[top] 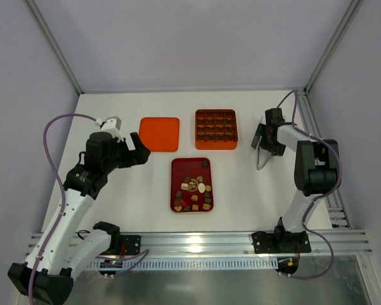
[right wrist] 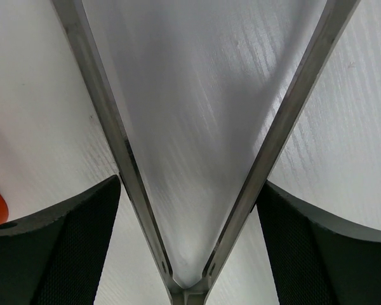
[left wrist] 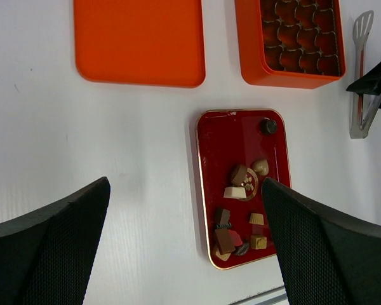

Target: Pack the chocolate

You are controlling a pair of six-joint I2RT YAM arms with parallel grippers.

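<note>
Several small pieces of chocolate [top: 193, 190] [left wrist: 241, 184], dark brown, tan and cream, lie loose on the dark red tray [top: 184, 166] [left wrist: 228, 136]. One round dark piece [left wrist: 268, 126] sits alone near the tray's far corner. My left gripper [top: 138, 151] [left wrist: 184, 241] hangs open above the table, left of the tray, with nothing in it. My right gripper [top: 261, 136] [right wrist: 189, 241] is low over the metal tongs [top: 261, 160] [right wrist: 108, 114]. Its jaws are open and straddle both tong arms near the hinge, each finger right against an arm's outer side. The tongs still spread in a wide V.
The orange box with grid compartments [top: 215, 147] [left wrist: 286, 77] stands behind the tray. Its flat orange lid [top: 159, 133] [left wrist: 138, 41] lies to the box's left. Frame posts and grey walls bound the white table at the back and sides.
</note>
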